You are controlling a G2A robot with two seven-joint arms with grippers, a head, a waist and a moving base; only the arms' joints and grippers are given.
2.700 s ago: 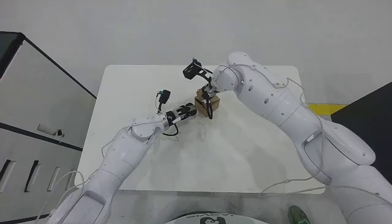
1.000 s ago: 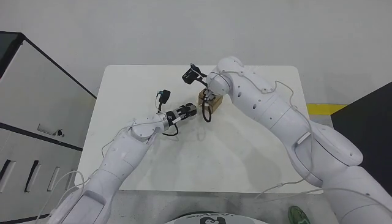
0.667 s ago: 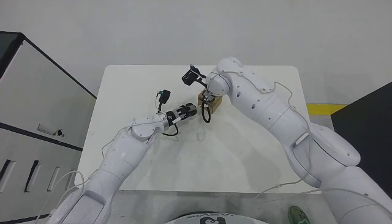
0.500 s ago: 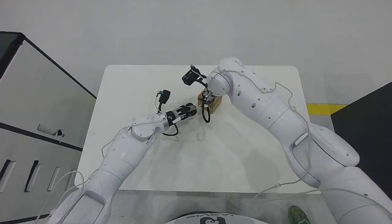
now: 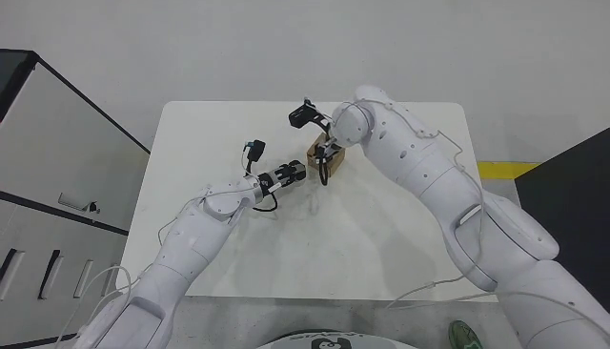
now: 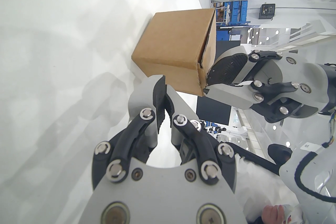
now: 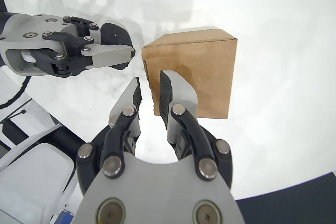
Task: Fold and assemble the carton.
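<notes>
Since the carton [image 7: 199, 70] stands loose with one edge between your narrowly parted right jaws and just ahead of your closed, empty left jaws, a skewed squeeze could skid it.

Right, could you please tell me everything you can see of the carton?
The carton is a small brown corrugated-cardboard box, folded into a closed-looking cube and standing on the white table. A raw seam runs down one corner. The right gripper straddles that corner, fingers slightly apart; the left gripper, shut, points at it from close by.

No legible text anywhere.
</notes>
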